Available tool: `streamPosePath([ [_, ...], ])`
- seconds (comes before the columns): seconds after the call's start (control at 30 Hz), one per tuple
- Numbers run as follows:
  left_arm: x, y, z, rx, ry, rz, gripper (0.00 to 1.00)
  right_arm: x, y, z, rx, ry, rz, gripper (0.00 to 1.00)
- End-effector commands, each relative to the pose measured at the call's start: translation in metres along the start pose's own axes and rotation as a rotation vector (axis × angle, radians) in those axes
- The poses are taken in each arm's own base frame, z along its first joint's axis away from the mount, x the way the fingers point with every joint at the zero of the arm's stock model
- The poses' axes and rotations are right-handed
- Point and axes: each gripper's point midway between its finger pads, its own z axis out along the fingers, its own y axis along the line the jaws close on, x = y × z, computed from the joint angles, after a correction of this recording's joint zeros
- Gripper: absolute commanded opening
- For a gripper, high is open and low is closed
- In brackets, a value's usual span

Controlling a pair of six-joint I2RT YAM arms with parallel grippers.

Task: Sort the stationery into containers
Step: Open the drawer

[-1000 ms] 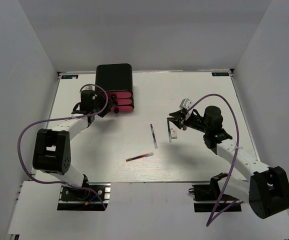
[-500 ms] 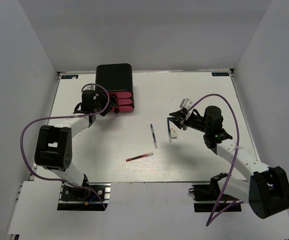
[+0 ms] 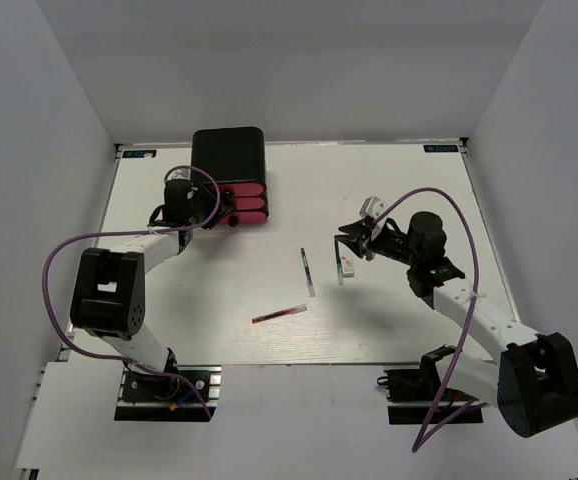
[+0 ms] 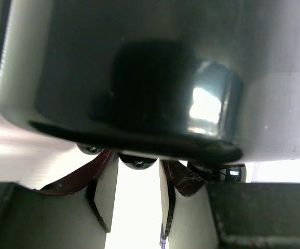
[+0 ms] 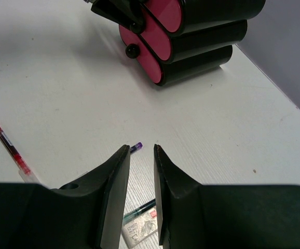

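The rounded black box holds three pink-red drawers at the back left, all pushed in. My left gripper is at the drawer fronts. In the left wrist view its fingers close around a black round knob. My right gripper is slightly open and empty. It hovers over a small white block and a thin dark pen. A second dark pen with a purple tip lies just left of them. A thin red pen lies nearer the front. No markers show.
Two more knobs flank my left fingers. The box and drawers also show in the right wrist view, with one knob facing out. The white table has walls on the left, right and back.
My left gripper has moved a little in toward the drawer fronts. The right arm and the loose items have not moved.
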Motion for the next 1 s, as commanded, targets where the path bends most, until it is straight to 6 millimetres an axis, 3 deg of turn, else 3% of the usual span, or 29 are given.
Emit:
streamPosePath([
  [0.0,-0.004,-0.002,0.003,0.004,-0.015,0.012,0.29,-0.003,-0.003,-0.002,0.016,-0.013,-0.025,0.31],
  [0.1,-0.004,-0.002,0.000,0.006,-0.017,0.013,0.24,-0.003,-0.003,-0.002,0.015,-0.013,-0.026,0.31],
  [0.43,0.033,0.025,-0.040,-0.042,0.050,0.045,0.22,-0.002,-0.002,-0.001,0.006,-0.011,-0.022,0.31],
  [0.6,0.039,0.027,-0.057,-0.032,0.041,0.048,0.21,-0.004,-0.001,0.000,-0.004,-0.018,-0.026,0.31],
  [0.63,0.039,0.027,-0.057,-0.032,0.041,0.048,0.22,-0.005,-0.001,0.000,-0.007,-0.019,-0.026,0.33],
  [0.77,0.039,0.026,-0.057,-0.038,0.046,0.047,0.55,0.000,0.000,0.001,-0.018,0.000,-0.020,0.45],
  [0.97,0.032,0.020,-0.062,-0.043,0.039,0.058,0.66,0.011,-0.002,0.001,-0.015,0.056,-0.005,0.50],
])
